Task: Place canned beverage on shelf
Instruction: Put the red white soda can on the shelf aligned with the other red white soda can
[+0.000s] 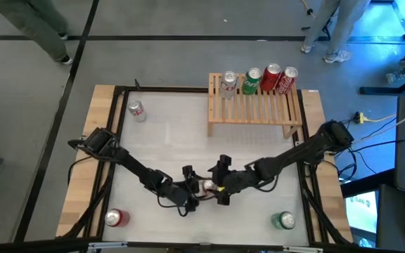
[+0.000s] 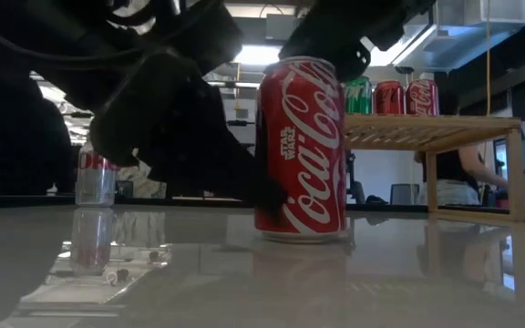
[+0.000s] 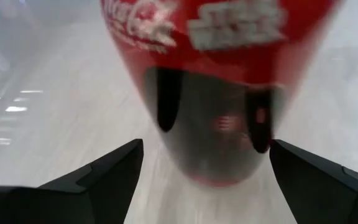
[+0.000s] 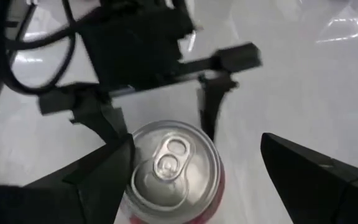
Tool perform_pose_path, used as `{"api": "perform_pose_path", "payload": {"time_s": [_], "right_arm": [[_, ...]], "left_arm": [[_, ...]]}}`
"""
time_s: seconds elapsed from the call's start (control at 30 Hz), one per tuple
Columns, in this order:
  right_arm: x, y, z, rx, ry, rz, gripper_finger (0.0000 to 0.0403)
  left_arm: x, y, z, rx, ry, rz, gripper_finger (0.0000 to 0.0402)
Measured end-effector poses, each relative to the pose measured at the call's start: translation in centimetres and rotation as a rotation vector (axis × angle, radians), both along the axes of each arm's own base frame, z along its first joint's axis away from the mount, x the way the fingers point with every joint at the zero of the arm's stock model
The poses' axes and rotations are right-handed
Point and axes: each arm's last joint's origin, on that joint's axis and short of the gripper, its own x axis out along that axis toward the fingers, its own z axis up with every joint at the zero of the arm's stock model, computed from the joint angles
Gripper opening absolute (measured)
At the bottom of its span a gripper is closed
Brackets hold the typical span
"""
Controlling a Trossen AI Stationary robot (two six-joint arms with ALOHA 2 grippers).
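A red Coca-Cola can stands upright on its base in the middle of the table's near half. My left gripper comes at it low from the left, open, with its fingers on either side of the can's lower body; no touch shows. My right gripper hangs open just above the can from the right, slanting down, its fingers flanking the can's silver top. The wooden shelf stands at the far right.
Several cans stand in a row along the shelf's far edge. A silver can stands far left, a red can near left, a green can near right. People stand beyond the far edge.
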Motion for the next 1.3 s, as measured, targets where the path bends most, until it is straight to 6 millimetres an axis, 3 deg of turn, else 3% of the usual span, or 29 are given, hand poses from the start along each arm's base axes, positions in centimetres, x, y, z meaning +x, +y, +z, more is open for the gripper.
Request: {"api": "perform_pose_path", "payload": {"time_s": [0.2, 0.87, 1.07, 1.3], "right_arm": [[0.3, 0.3, -0.5, 0.017, 0.011, 0.02, 0.0351], [0.0, 1.0, 3.3, 0.024, 0.08, 0.075, 0.0351], [0.2, 1.2, 2.3, 0.022, 0.111, 0.058, 0.0351], [1.0, 1.5, -0.4, -0.034, 0.172, 0.031, 0.0351]], "left_arm": [[0.3, 0.4, 0.1, -0.017, 0.0, -0.013, 0.0336], [0.3, 0.4, 0.0, -0.014, 0.001, -0.009, 0.0336], [0.3, 0.5, 0.0, -0.012, 0.005, -0.009, 0.0336], [0.3, 0.4, 0.0, -0.012, 0.006, -0.01, 0.0336]]}}
